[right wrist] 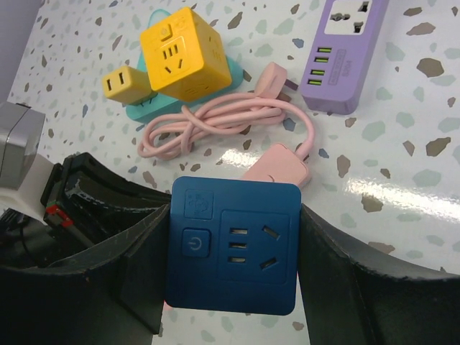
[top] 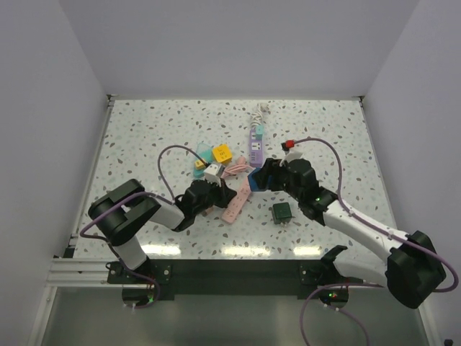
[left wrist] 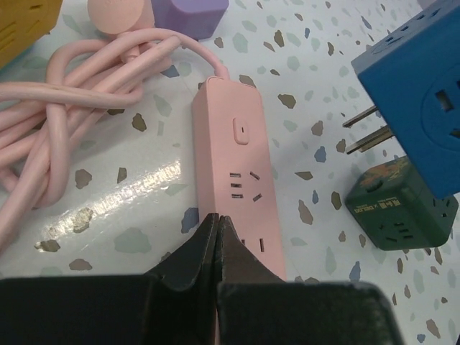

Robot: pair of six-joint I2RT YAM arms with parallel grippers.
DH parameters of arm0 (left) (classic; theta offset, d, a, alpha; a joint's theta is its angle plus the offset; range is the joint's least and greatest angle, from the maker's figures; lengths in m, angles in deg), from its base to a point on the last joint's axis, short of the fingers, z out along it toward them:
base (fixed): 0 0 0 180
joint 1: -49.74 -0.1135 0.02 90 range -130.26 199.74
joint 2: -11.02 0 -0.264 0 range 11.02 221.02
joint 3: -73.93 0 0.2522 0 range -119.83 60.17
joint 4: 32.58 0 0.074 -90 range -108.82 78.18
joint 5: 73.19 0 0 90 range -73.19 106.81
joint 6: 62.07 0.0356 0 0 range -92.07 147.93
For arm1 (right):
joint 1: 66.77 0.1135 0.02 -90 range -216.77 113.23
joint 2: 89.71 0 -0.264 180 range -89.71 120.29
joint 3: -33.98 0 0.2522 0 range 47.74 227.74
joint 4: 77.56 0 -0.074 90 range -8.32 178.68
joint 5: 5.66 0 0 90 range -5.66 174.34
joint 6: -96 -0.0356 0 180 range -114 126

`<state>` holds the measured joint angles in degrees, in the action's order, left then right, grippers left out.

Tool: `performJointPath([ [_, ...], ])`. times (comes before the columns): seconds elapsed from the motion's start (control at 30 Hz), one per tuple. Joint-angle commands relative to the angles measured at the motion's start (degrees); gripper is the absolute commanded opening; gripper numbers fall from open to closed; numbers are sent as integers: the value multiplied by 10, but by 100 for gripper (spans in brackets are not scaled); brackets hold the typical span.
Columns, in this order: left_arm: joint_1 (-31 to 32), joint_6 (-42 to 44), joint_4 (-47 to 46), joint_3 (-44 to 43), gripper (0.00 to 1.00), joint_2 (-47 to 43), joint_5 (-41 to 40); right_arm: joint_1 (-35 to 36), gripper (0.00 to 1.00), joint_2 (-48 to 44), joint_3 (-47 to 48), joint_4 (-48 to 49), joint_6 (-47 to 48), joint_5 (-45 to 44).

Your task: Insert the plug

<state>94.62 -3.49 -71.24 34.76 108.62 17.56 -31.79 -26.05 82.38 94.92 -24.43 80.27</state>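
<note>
My right gripper (top: 261, 176) is shut on a blue cube adapter (right wrist: 233, 244) and holds it by two opposite sides, socket face toward the wrist camera. In the left wrist view the blue cube adapter (left wrist: 420, 86) hangs at the upper right, its metal prongs (left wrist: 365, 131) pointing toward the pink power strip (left wrist: 241, 180). The pink power strip (top: 238, 202) lies flat on the table, partly under the cube in the right wrist view (right wrist: 279, 165). My left gripper (left wrist: 218, 217) is shut and empty, its tips at the left edge of the strip, about midway along it.
A dark green cube adapter (top: 282, 211) sits right of the strip. The strip's coiled pink cable (right wrist: 215, 122), a yellow cube (right wrist: 188, 54) on a teal base (right wrist: 154, 108) and a purple power strip (top: 256, 143) lie behind.
</note>
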Motion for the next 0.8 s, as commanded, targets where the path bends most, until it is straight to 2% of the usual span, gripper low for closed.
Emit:
performJointPath([
  [0.0, 26, -21, 36, 13, 0, 5, 52, 11, 0, 7, 1, 45, -23, -32],
  [0.17, 27, -9, 65, 27, 0, -22, 47, 12, 0, 19, 5, 22, -10, -65],
  [0.5, 26, 11, 128, 64, 0, -112, -22, 13, 0, 65, 11, 1, 8, -91],
  [0.77, 26, 18, 137, 66, 0, -85, -34, 14, 0, 88, 9, 7, 12, -96],
])
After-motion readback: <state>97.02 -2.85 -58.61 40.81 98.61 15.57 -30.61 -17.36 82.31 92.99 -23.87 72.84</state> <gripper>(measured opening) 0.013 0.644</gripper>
